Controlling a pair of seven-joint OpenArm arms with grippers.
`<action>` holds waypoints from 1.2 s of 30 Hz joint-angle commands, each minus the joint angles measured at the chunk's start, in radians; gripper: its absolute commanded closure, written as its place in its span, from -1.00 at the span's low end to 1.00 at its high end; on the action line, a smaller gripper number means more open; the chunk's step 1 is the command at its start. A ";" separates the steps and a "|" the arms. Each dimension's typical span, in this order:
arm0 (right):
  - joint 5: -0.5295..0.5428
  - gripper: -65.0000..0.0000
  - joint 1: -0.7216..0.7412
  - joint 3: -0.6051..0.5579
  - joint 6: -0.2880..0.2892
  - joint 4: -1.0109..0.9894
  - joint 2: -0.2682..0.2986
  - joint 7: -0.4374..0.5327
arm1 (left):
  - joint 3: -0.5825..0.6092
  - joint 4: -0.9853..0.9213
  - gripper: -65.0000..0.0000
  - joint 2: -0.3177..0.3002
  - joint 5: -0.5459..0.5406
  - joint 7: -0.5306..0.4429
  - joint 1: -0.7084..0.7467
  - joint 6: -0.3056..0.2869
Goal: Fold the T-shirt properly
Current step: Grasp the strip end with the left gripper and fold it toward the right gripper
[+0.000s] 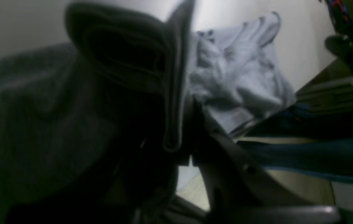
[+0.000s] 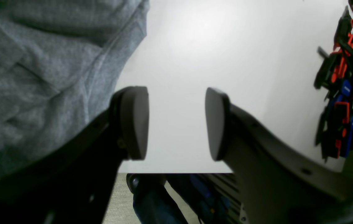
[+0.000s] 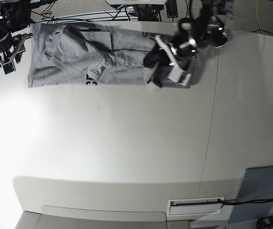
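Fold of T-shirt (image 1: 176, 93) is nearest the lens in left wrist view, dark and blurred, hanging right at the jaws. Left gripper (image 3: 167, 64) reads as closed on cloth, pinching the shirt near its right end in base view; exact pinch point hidden. Right gripper (image 2: 176, 124) is part open, nothing between its fingers, over bare table (image 2: 179, 68) just beside the cloth, towards the table's top-left corner in base view. Shirt lies stretched along the table's top edge, from near that corner to past the middle, creased, rest of the surface unused by it. Pinch near one end probably meant to lift that end and turn it over the rest; right jaws likely parted to be ready for the opposite end. Risk: loose layers slip or bunch if only the top one is caught. View differences: base gives the whole strip plus a bit of black lettering (image 3: 92, 82) at the lower side, left wrist view also shows a bit of the print. Right wrist view gives creases sharply and red, blue and black pieces (image 2: 347, 87) by the table edge, not clear in base. Left wrist view alone gives the raised fold close up.
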 commanded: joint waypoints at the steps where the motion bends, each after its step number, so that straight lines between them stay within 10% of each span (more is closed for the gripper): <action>1: -0.005 0.11 -0.003 0.012 -0.009 0.013 0.014 0.019 | 0.018 0.001 1.00 0.011 -0.001 -0.015 -0.008 0.001; 14: -0.005 0.11 -0.003 0.012 -0.009 0.013 0.014 0.018 | 0.125 -0.144 0.97 0.068 0.021 -0.058 -0.084 0.014; 21: -0.005 0.11 -0.003 0.012 -0.009 0.013 0.014 0.019 | 0.126 -0.151 -0.07 0.086 -0.070 -0.076 -0.098 -0.109; 36: 0.094 0.11 -0.015 0.031 -0.057 0.013 0.010 0.011 | -0.055 -0.148 -0.10 0.049 -0.058 -0.029 -0.134 -0.227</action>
